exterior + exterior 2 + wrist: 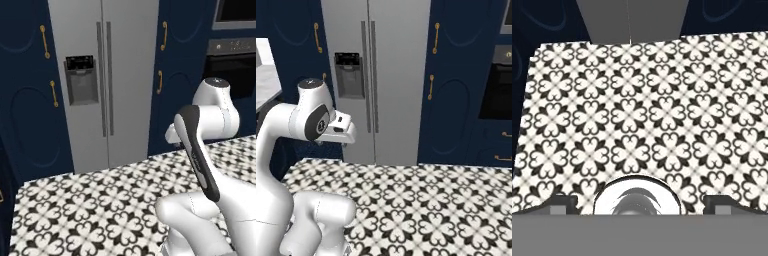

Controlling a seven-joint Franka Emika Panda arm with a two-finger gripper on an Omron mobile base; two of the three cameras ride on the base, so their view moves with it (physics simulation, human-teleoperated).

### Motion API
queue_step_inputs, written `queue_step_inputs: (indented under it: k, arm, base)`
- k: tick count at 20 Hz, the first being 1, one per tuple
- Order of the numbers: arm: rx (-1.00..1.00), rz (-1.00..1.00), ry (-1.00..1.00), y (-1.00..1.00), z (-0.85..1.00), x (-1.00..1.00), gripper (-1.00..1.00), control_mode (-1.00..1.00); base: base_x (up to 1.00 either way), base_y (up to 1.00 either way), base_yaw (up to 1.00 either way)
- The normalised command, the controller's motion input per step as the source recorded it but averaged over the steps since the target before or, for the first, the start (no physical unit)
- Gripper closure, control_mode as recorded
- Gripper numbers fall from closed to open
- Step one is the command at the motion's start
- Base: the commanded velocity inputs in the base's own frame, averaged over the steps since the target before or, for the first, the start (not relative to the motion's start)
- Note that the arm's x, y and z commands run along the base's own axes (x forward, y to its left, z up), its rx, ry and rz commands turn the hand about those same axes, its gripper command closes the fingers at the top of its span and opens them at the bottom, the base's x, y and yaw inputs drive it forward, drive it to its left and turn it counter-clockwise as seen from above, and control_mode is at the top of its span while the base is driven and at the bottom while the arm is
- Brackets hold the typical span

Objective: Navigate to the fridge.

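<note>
Silver-grey, the fridge (102, 80) is seen straight ahead across a stretch of patterned floor (95, 210), set between navy cabinets (27, 85), with its two bar handles (105, 77) at centre and the dispenser (80, 79) on the left door. The approach is judged still under way; the risk is that the base is driven too far and the folded arm (205, 150), which juts forward, is pushed into the doors or handles, or that a skewed heading leaves the base facing a cabinet instead. The oven (235, 45) is shown clearly in the left base view, while a pale surface (266, 75) at the left edge is shown by the right base view. In the hand view, the claw (640, 204) is pointed down at the floor with its fingertips (559, 202) set wide apart, nothing held between them, and the fridge's foot is shown at the top.
</note>
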Motion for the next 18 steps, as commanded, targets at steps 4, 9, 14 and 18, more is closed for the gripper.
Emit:
queue_step_inputs:
  k: [4, 9, 14, 18]
  arm:
    - [0.00, 0.00, 0.00, 0.00, 0.00, 0.00, -1.00, 1.00]
    - [0.00, 0.00, 0.00, 0.00, 0.00, 0.00, -1.00, 1.00]
    - [0.00, 0.00, 0.00, 0.00, 0.00, 0.00, -1.00, 1.00]
    - [0.00, 0.00, 0.00, 0.00, 0.00, 0.00, -1.00, 1.00]
  base:
    - [1.00, 0.16, 0.01]
    - [1.00, 0.26, 0.01]
    - [0.93, 0.24, 0.00]
    - [0.78, 0.28, 0.00]
